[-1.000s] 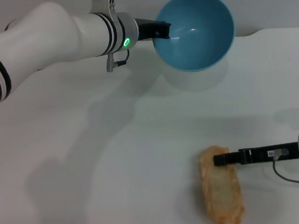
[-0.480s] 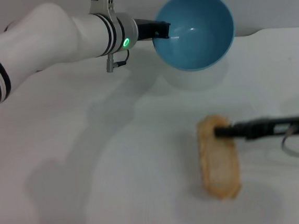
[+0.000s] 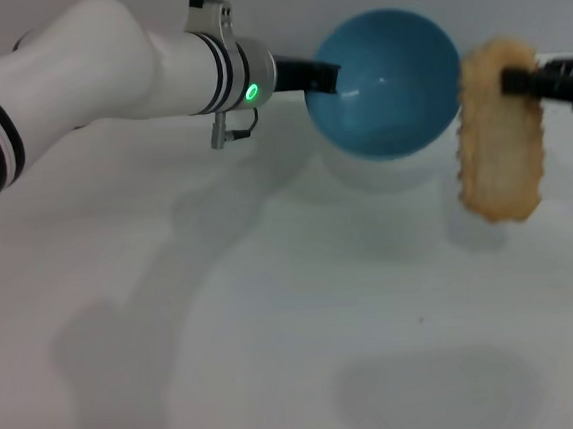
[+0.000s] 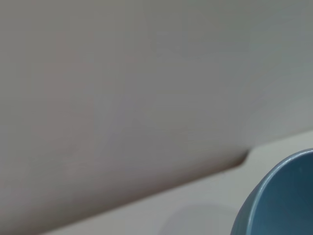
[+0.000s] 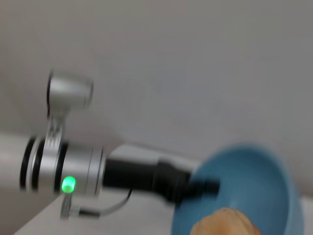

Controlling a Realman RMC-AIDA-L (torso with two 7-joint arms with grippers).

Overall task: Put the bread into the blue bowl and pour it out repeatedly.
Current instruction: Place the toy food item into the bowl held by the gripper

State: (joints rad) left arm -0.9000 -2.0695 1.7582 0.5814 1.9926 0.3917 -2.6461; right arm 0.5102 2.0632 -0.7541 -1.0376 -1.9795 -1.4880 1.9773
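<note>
while hanging ridged and tan, bread (image 3: 500, 136) pinched by right gripper (image 3: 512, 80) fingers, left gripper (image 3: 328, 74) gripping blue bowl (image 3: 386, 85) rim

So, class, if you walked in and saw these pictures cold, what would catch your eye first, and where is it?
The bread hangs in mid-air at the far right, pinched at its upper end by the right gripper, beside the blue bowl. The bowl is also off the table, tilted with its opening toward the camera, held at its rim by the left gripper at the end of a long white arm with a green light.
</note>
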